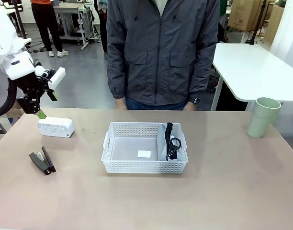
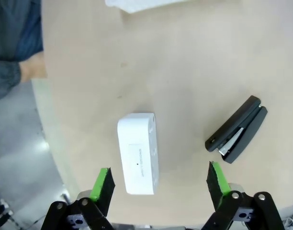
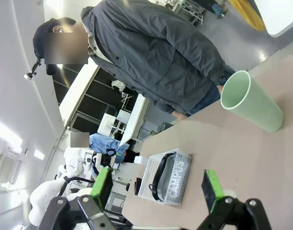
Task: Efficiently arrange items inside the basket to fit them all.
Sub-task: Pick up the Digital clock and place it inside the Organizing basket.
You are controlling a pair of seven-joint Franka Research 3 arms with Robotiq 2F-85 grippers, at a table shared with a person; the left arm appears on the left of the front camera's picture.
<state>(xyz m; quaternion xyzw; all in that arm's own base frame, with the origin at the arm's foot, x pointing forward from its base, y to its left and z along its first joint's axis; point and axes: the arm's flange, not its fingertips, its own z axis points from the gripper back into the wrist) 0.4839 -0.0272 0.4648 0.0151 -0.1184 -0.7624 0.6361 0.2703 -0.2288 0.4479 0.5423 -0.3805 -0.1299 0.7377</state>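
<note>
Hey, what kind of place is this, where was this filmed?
Most likely a robotics lab or workshop. The left gripper of a white robot arm hangs open above a tan table, a white workbench stands beyond it, and cardboard boxes are stacked at the far wall.

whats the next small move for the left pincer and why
Probably lower the open left pincer straight down around the small white rectangular box: it hovers just above it, and the box lies on the table outside the white lattice plastic basket.
</note>
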